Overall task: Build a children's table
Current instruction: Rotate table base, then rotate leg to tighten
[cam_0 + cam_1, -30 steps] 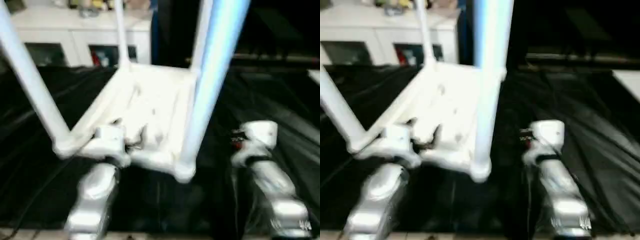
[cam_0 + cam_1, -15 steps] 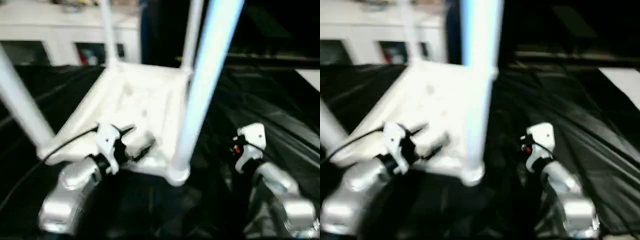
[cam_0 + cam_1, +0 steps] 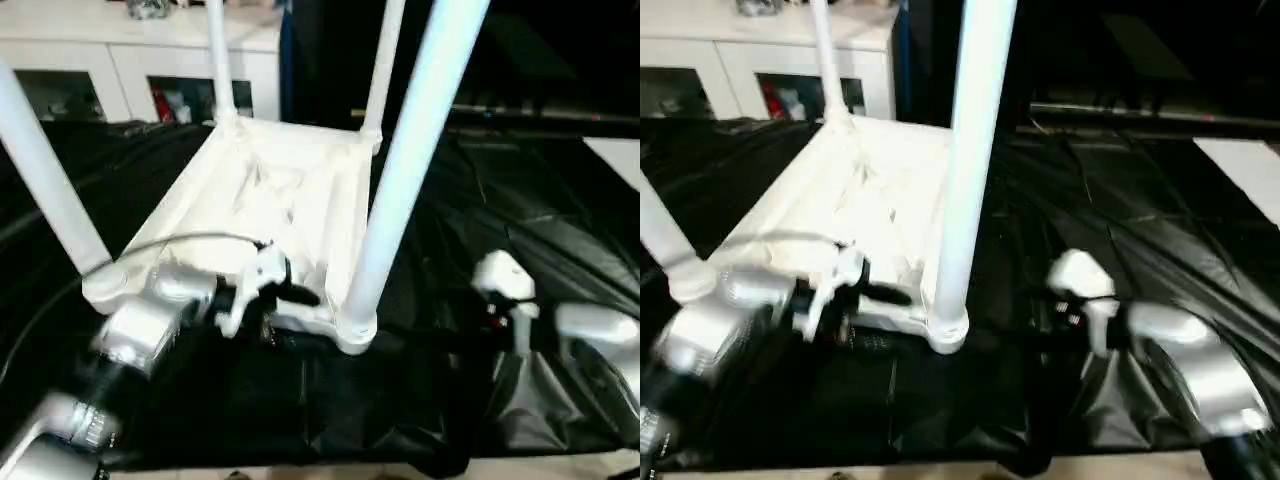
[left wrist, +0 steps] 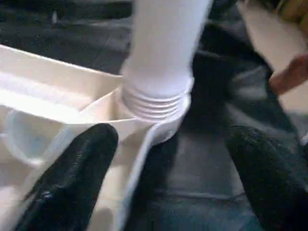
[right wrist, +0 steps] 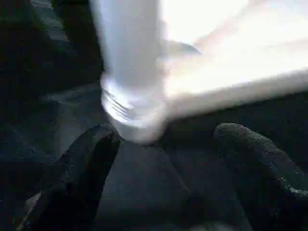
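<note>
Upside down on the bench covered with black plastic sheeting [image 3: 520, 230] lies the white plastic children's table [image 3: 265, 205], its ribbed underside facing up. I see four long white legs standing up from the corner sockets; the near right leg [image 3: 405, 170] is the closest to my cameras and its ribbed end sits in the round corner socket [image 4: 156, 108].

My left gripper [image 3: 285, 293] is at the near edge of the top, just beside this socket. In the left wrist view its black fingers [image 4: 72, 178] stand well apart, one over the white rim and one over the black sheet, and they hold nothing.

My right gripper [image 3: 1065, 310] is over the black sheet, near the same corner but apart from it. Its jaws are also spread wide and empty, with the leg base between and beyond the fingers [image 5: 260, 163].

Behind the bench I see a white cabinet [image 3: 130, 60].
</note>
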